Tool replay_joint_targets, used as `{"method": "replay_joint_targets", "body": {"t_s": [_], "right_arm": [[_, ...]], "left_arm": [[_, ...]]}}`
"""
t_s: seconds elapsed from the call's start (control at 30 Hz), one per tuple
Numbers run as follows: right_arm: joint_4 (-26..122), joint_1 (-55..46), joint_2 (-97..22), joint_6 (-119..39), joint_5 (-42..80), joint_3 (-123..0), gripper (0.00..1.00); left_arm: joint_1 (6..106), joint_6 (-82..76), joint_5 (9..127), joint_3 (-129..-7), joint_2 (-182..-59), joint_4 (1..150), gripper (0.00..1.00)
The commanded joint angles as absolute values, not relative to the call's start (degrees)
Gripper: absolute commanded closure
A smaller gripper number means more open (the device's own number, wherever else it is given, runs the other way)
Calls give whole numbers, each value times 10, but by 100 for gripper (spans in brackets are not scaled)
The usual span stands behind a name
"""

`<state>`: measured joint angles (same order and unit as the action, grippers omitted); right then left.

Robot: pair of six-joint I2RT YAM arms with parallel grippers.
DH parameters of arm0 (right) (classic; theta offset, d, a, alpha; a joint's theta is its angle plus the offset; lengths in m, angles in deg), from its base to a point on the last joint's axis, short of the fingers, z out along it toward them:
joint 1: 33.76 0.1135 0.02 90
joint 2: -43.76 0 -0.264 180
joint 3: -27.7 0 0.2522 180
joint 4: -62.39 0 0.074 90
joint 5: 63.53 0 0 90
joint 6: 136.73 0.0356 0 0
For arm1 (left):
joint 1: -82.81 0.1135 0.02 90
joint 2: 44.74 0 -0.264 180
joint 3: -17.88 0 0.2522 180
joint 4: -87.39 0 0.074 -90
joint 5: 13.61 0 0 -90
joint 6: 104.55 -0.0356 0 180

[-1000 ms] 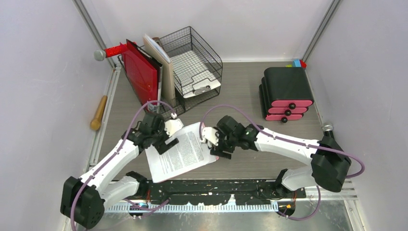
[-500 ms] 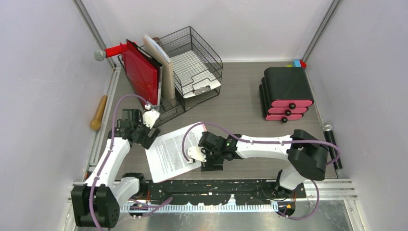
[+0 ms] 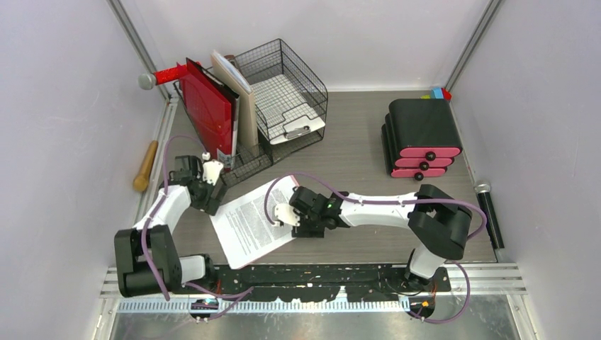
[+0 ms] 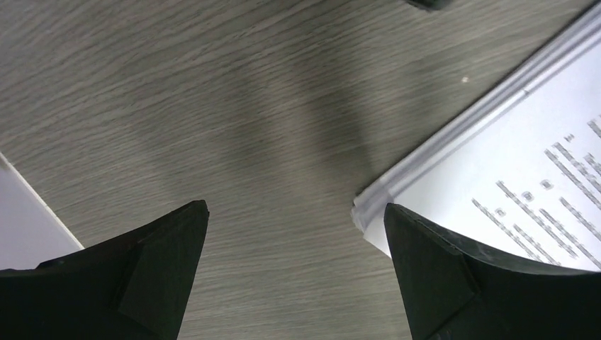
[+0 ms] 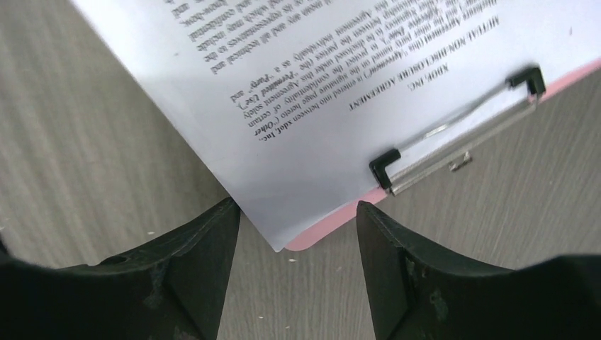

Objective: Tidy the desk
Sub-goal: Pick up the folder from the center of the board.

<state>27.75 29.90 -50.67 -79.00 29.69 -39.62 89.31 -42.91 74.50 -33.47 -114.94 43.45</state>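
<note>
The desk (image 3: 354, 163) is grey wood-grain. A pink clipboard with printed pages (image 3: 251, 219) lies on it at the front left. My left gripper (image 3: 212, 200) is open and empty over bare desk (image 4: 269, 142), with the corner of the paper stack (image 4: 496, 170) beside its right finger. My right gripper (image 3: 301, 228) is open at the clipboard's clip end. In the right wrist view the pink board corner (image 5: 329, 230) and the paper (image 5: 319, 92) lie between my open fingers (image 5: 298, 212), not pinched. The metal clip (image 5: 461, 124) lies just beyond.
A black wire-mesh tray rack (image 3: 283, 92) holding a clipboard stands at the back left, with red folders (image 3: 209, 113) leaning beside it. A black drawer unit with pink fronts (image 3: 422, 138) stands at the back right. A wooden handle (image 3: 145, 166) lies past the left rail, a black cylinder (image 3: 489, 212) past the right.
My left gripper has drawn back left, off the page to its left corner. My right gripper has moved left to the clip end. The clipboard has shifted slightly left.
</note>
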Motion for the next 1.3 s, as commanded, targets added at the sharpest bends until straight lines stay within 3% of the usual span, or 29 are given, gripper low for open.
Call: {"method": "replay_joint_targets", "body": {"t_s": [0.0, 0.43, 0.77, 1.0, 1.27], "right_arm": [[284, 261, -526, -771, 347, -418, 34], [228, 124, -529, -681, 268, -471, 34], [146, 13, -505, -559, 66, -515, 21], [217, -54, -521, -408, -103, -491, 18], [277, -67, -592, -340, -168, -473, 19]], "left_arm": [[906, -413, 757, -363, -1183, 494, 0], [912, -503, 713, -330, -1160, 446, 0], [912, -532, 691, -310, -1075, 405, 0], [912, -536, 692, -329, -1060, 392, 0], [958, -596, 682, -347, -1066, 338, 0]]}}
